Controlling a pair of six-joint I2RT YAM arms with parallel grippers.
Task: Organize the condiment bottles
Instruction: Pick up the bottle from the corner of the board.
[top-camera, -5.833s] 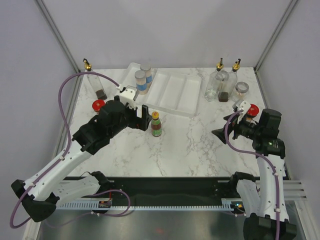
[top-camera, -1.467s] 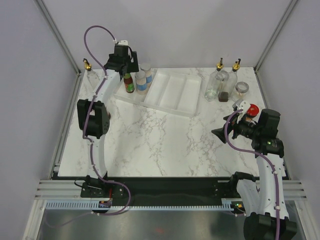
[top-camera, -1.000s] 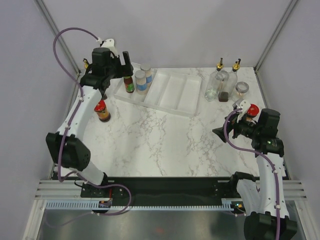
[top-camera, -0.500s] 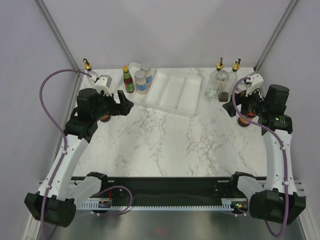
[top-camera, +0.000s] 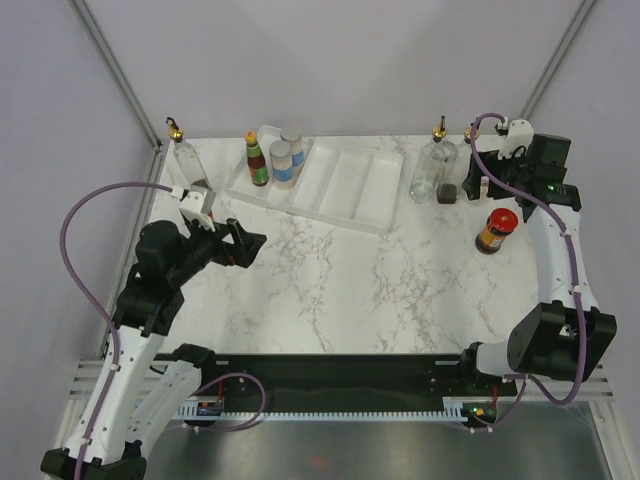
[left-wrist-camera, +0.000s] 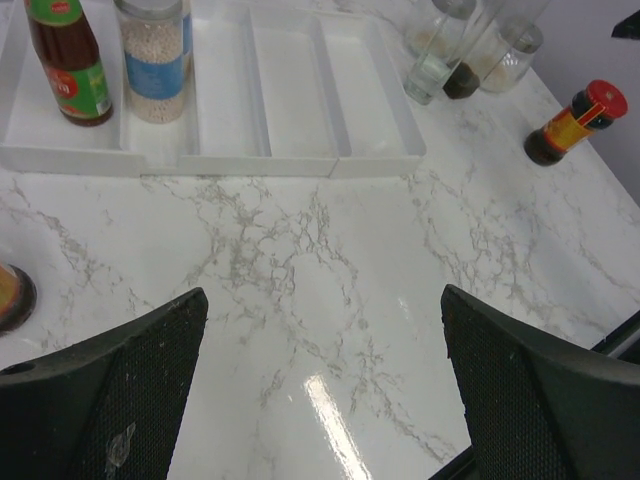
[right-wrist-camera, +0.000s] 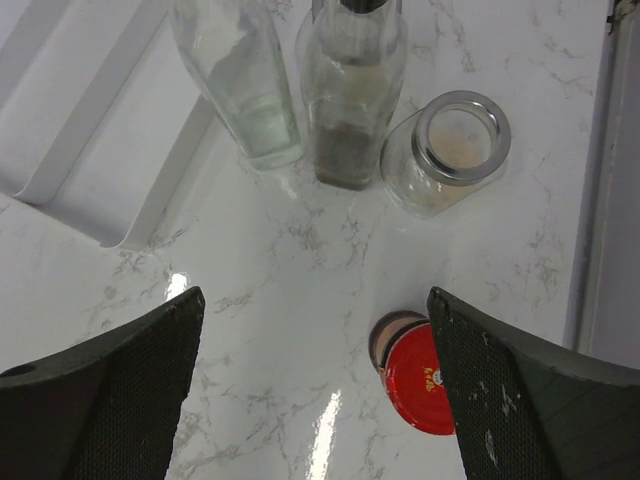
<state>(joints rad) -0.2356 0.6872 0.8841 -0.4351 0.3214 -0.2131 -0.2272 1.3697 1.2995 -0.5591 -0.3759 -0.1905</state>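
Observation:
The condiment bottles are spread along the back of the table. An orange-capped sauce bottle (top-camera: 257, 160) (left-wrist-camera: 68, 60) and two silver-lidded spice jars (top-camera: 283, 160) (left-wrist-camera: 152, 58) stand in the left end of the white tray (top-camera: 350, 185). Two gold-spouted cruets (top-camera: 432, 165) (right-wrist-camera: 350, 100) and a silver-lidded jar (right-wrist-camera: 450, 150) stand at the back right. A red-lidded jar (top-camera: 497, 228) (right-wrist-camera: 420, 375) stands free beside them. My right gripper (top-camera: 478, 178) (right-wrist-camera: 315, 390) hangs open above this group, holding nothing. My left gripper (top-camera: 250, 243) (left-wrist-camera: 325, 390) is open over bare marble at the front left.
Another gold-spouted cruet (top-camera: 180, 150) stands at the back left corner. The base of a dark jar (left-wrist-camera: 10, 295) shows at the left wrist view's edge, under my left arm. The tray's three right-hand compartments (left-wrist-camera: 290, 90) hold nothing. Metal frame posts rise at the back corners.
My right gripper has moved off the red-lidded jar, left standing on the table, and gone back over the cruets. My left arm has drawn back from the tray toward the front left.

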